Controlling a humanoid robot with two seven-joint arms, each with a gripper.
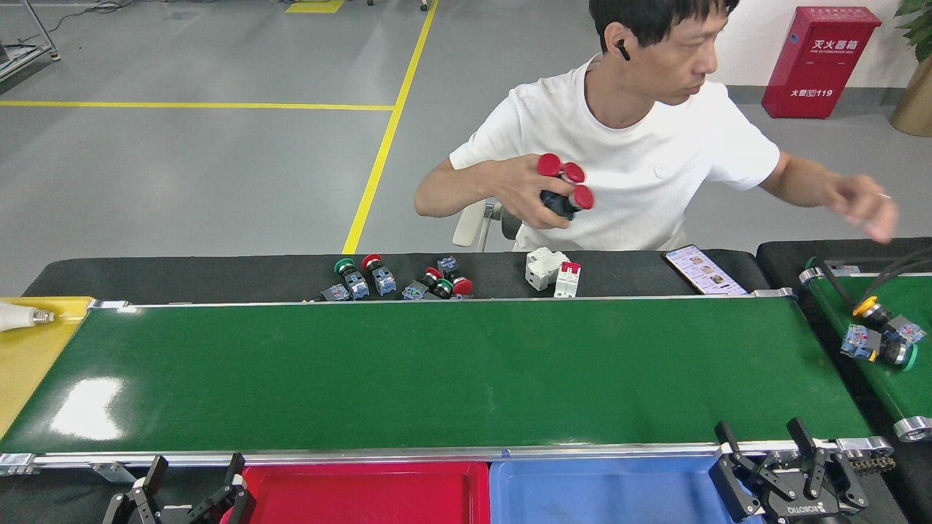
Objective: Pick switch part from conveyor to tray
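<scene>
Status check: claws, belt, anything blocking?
Both claws open: left claw, right claw, at the near rail. Conveyor bare, no switch part on it yet. Person's hand holds red switches behind the belt. Nothing blocking.

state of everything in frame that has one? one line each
conveyor: bare, no switch part on it
red tray: empty
blue tray: empty
left gripper: open, holding nothing
right gripper: open, holding nothing
person's hand: gripping red-capped switches
loose switches: lying on the black ledge behind the belt
phone: screen lit
side belt: carrying two switches
</scene>
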